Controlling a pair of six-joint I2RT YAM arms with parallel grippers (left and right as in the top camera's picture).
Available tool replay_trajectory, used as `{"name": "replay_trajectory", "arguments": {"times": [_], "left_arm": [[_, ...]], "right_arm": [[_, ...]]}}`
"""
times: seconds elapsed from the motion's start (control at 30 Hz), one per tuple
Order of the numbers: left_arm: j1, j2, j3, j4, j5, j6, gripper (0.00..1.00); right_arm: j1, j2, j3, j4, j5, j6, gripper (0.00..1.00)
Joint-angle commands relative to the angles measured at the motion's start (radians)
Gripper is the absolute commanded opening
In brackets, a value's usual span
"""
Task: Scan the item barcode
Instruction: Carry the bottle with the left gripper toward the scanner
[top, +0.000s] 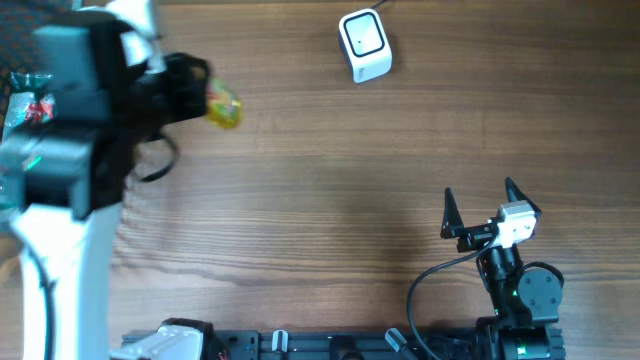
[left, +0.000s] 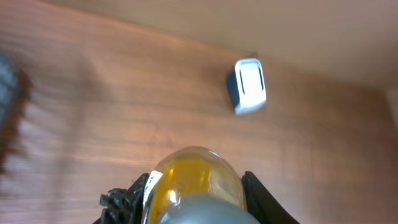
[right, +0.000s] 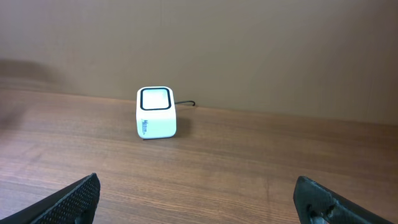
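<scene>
Jar (left: 196, 177) of amber stuff sits clamped between my left gripper's (left: 194, 190) jaws, with the scanner (left: 250, 85) well ahead and slightly right of it, so I'd say pickup's done but the actual scan isn't yet, and the right gripper (top: 478, 192) idles wide open.

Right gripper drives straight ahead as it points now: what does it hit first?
Likely the wall behind the table: the right gripper points along bare table, and the scanner sits left of that line. Depth is unclear, so it may pass close.
</scene>
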Motion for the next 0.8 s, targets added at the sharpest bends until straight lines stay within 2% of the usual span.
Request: {"name": "replay_trajectory", "arguments": {"times": [0.0,0.13,0.3,0.37,0.5,0.7,0.77], "left_arm": [[-0.185,0.118,0.016,0.004,-0.097,-0.071,0.31],[-0.359,0.249,0.016,0.050,-0.182,-0.175,0.31],[-0.507,0.389,0.016,0.151,-0.252,-0.321,0.29],[-0.558,0.447,0.016,0.192,-0.266,-0.373,0.25],[-0.651,0.560,0.016,0.270,-0.313,-0.374,0.26],[-0.756,0.671,0.016,0.306,-0.517,-0.578,0.25],[-0.784,0.697,0.016,0.316,-0.554,-0.586,0.26]], "right_arm": [[-0.008,-0.009,-0.001,0.003,0.010,0.014,1.00],[-0.008,-0.009,-0.001,0.003,0.010,0.014,1.00],[-0.008,-0.009,-0.001,0.003,0.010,0.014,1.00],[-0.008,-0.009,-0.001,0.003,0.010,0.014,1.00],[-0.008,-0.009,-0.001,0.003,0.010,0.014,1.00],[-0.008,-0.009,-0.001,0.003,0.010,0.014,1.00],[-0.008,-0.009,-0.001,0.003,0.010,0.014,1.00]]}}
